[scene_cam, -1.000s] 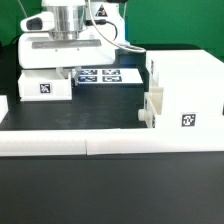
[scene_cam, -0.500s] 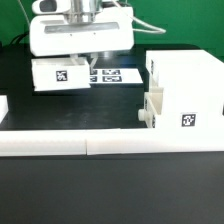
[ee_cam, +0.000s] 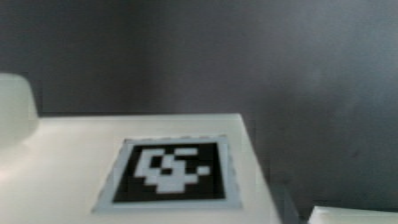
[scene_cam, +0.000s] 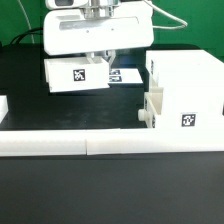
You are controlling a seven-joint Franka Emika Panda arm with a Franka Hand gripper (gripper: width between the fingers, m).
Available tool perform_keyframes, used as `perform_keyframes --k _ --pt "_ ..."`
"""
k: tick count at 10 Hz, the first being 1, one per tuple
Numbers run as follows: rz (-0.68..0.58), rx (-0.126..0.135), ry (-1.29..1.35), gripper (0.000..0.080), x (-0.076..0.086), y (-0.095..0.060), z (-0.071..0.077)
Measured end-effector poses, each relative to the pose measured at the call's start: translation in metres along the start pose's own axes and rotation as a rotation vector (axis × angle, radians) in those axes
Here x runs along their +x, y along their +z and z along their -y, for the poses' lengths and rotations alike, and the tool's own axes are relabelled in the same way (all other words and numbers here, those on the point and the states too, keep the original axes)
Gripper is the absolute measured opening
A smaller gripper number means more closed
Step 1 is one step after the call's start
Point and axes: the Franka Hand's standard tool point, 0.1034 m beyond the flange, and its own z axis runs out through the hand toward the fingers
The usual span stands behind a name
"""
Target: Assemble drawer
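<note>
My gripper (scene_cam: 95, 63) is shut on a small white drawer tray (scene_cam: 78, 75) with a black-and-white marker on its side. It holds the tray tilted, above the black table, to the exterior view's left of the housing. The tall white box housing (scene_cam: 185, 85) stands at the exterior view's right and bears a marker on its front. A second tray with a knob (scene_cam: 148, 112) sticks out of the housing's lower part. In the wrist view the held tray's marked face (ee_cam: 169, 170) fills the lower part; my fingers do not show there.
The marker board (scene_cam: 122, 75) lies flat on the table behind the held tray. A long low white border wall (scene_cam: 90, 145) runs across the front. A white piece (scene_cam: 3, 104) shows at the exterior view's left edge.
My gripper has moved toward the exterior view's right with the tray in it, lifting it off the table and closer to the housing. The housing has not moved.
</note>
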Motion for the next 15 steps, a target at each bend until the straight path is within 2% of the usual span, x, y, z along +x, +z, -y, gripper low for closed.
perform_keyframes --k 2,4,6,8,13,15 --pt "0.001 0.0 -0.127 0.0042 0.0 0.0 0.0" --pt "0.011 -0.001 -0.366 0.0042 0.003 -0.001 -0.006" --pt "0.02 0.0 -0.571 0.0042 0.021 -0.004 -0.009" --pt "0.034 0.002 -0.738 0.0042 0.03 -0.003 -0.012" --pt "0.05 0.001 -1.07 0.0042 0.027 -0.001 -0.016" --pt "0.071 -0.001 -1.28 0.0042 0.038 0.001 -0.016"
